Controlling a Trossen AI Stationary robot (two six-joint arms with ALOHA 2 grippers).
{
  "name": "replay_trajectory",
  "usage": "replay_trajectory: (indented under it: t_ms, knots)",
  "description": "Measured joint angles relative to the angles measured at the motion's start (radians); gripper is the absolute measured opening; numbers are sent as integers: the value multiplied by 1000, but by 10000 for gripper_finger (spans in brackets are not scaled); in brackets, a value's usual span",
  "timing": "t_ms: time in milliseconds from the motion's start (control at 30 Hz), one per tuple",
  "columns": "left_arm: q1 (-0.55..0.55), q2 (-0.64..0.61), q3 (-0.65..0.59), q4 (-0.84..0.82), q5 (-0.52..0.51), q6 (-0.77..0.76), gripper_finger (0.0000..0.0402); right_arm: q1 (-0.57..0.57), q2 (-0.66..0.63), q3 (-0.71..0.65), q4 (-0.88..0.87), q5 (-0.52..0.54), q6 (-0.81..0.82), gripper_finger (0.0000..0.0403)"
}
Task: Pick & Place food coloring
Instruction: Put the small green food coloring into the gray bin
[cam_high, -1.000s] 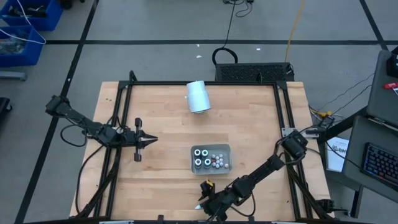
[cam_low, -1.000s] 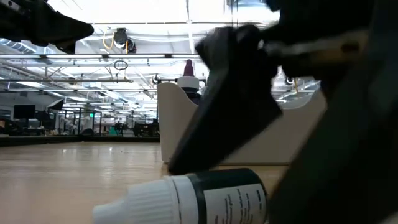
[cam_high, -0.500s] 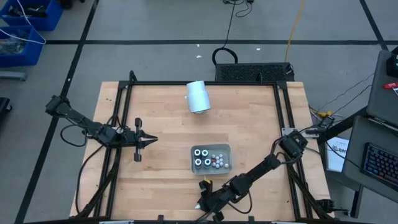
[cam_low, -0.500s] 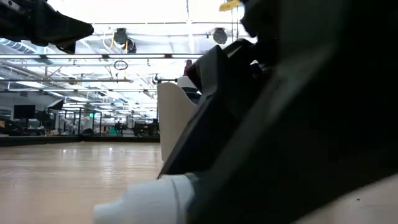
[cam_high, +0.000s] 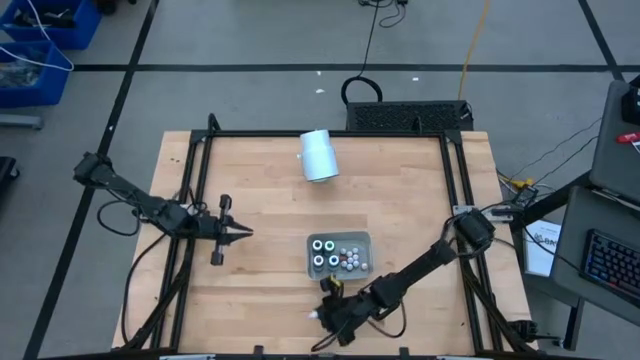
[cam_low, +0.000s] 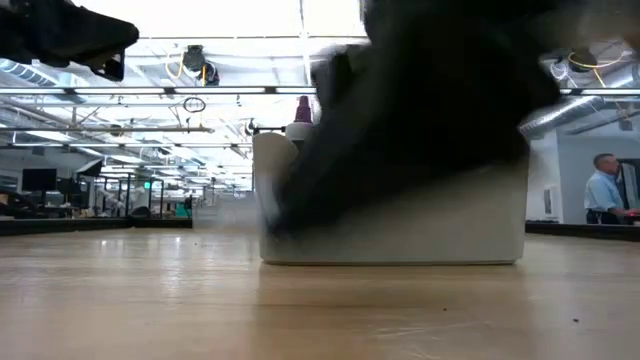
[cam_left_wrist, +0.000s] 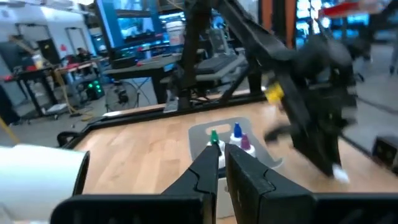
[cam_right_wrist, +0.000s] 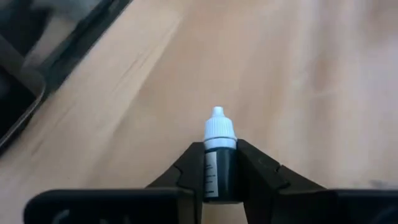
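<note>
One bottle of food coloring (cam_right_wrist: 219, 163) sits pinched at its body by my right gripper (cam_right_wrist: 219, 177); I judge it light, rigid, slippery plastic. Left gripper (cam_left_wrist: 222, 163) waits, fingers pressed together.

Two dark arms, black from base to fingertip

The left arm (cam_high: 140, 205) and right arm (cam_high: 420, 270) are slim, jointed, matte black; a yellow tag (cam_high: 337, 284) marks the right wrist, black cables loop beside both, and each ends in tapered, wedge-shaped fingers (cam_left_wrist: 208, 171).
</note>
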Motion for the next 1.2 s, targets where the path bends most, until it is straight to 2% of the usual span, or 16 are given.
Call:
replay_trajectory:
  t_ms: [100,200,300,467,700,900,1033,1200]
  knots:
    - [-17,57,0,22,3,39,38,-12,-90,4,-1,99,-26,67]
    - [-30,149,17,121,23,55,53,-35,-169,6,6,141,-42,64]
    - [-39,258,70,213,56,30,90,-55,-216,5,8,182,-135,60]
    - [-27,449,201,219,27,-105,165,-71,-234,5,107,317,-339,66]
    - [9,693,365,218,28,-160,239,-93,-234,5,142,589,-543,61]
    - [39,794,447,201,28,-198,266,-98,-234,5,160,614,-619,67]
    - [68,804,455,167,28,-262,269,-98,-234,5,164,614,-630,64]
    - [84,803,455,161,53,-270,269,-104,-234,5,164,609,-629,66]
